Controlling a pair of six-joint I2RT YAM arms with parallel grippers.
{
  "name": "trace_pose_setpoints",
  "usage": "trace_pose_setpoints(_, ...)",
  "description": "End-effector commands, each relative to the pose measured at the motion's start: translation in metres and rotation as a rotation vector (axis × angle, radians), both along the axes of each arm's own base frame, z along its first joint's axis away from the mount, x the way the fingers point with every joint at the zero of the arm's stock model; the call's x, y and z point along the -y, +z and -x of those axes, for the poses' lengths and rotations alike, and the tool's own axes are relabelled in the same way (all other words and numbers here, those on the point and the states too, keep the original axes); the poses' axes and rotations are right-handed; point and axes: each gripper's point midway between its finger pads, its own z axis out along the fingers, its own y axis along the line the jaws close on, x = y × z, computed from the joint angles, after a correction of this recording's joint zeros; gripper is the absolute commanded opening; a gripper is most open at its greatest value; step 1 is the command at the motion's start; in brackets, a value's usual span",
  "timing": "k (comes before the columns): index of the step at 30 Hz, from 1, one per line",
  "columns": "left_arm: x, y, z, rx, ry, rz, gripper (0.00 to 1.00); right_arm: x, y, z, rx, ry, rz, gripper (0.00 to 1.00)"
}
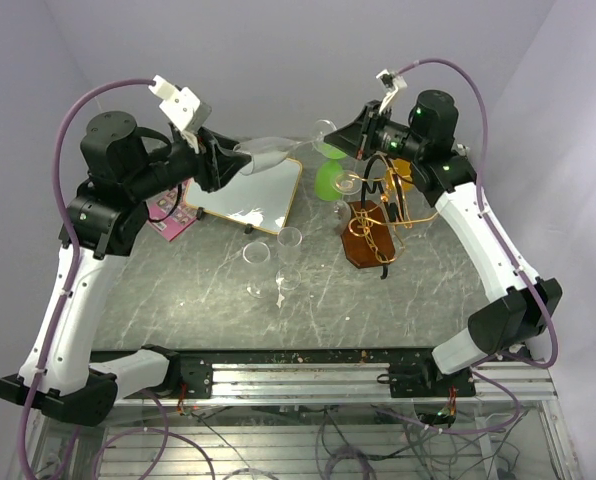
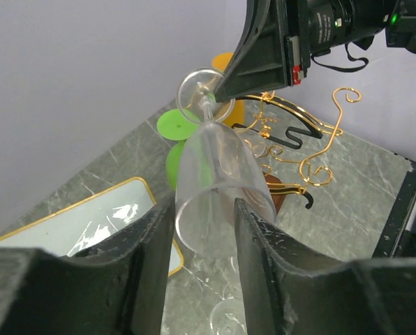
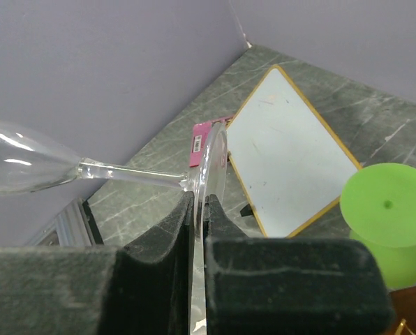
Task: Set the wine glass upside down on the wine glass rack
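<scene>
Clear wine glass (image 2: 218,160) held by right gripper (image 3: 199,216).

Bare walls (image 1: 278,60), aluminium rail (image 1: 308,378) and loose cables (image 1: 278,440) mark a lab.

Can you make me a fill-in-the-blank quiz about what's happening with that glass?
The left pincer has let go of the wine glass's ____.
The right pincer clamps the flat disc at the end of its ____.
The wine glass rack has ____ wire arms.
Missing words: bowl, stem, gold.
</scene>
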Motion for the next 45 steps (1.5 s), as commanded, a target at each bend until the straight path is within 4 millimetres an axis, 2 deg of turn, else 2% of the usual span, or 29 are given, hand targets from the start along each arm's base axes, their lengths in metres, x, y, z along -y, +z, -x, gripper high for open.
trace_pose_setpoints(1,0.003,0.008,0.012,0.043,-0.059,0.017,0.53,0.021,0.024,-0.001,0.077,-0.045,-0.008,0.0)
trace_pose_setpoints(6,-0.007,0.001,0.017,0.059,-0.025,-0.031,0.66,0.042,0.037,-0.007,0.158,-0.124,0.045,0.0)
trace_pose_setpoints(12,-0.03,-0.003,0.016,0.072,0.107,-0.083,0.81,0.071,0.052,-0.011,0.266,-0.239,0.132,0.0)
trace_pose_setpoints(16,-0.047,-0.002,0.017,0.099,0.19,-0.122,0.87,0.085,0.059,-0.011,0.327,-0.296,0.188,0.0)
trace_pose_setpoints(21,-0.076,-0.006,0.017,0.142,0.323,-0.215,0.89,0.101,0.072,-0.004,0.417,-0.342,0.266,0.0)
trace_pose_setpoints(25,-0.106,-0.013,0.007,0.173,0.472,-0.317,0.9,0.109,0.084,0.017,0.527,-0.316,0.362,0.0)
trace_pose_setpoints(30,-0.111,-0.017,0.004,0.179,0.493,-0.35,0.9,0.105,0.088,0.054,0.645,-0.17,0.468,0.0)
trace_pose_setpoints(33,-0.111,-0.022,0.002,0.17,0.492,-0.354,0.9,0.101,0.08,0.083,0.722,-0.042,0.544,0.0)
trace_pose_setpoints(36,-0.113,-0.029,-0.002,0.161,0.499,-0.366,0.91,0.103,0.071,0.102,0.761,0.031,0.603,0.0)
trace_pose_setpoints(40,-0.114,-0.036,-0.006,0.148,0.504,-0.373,0.92,0.106,0.053,0.124,0.777,0.113,0.671,0.0)
trace_pose_setpoints(45,-0.109,-0.056,-0.012,0.102,0.469,-0.362,0.96,0.109,0.037,0.146,0.79,0.187,0.711,0.0)
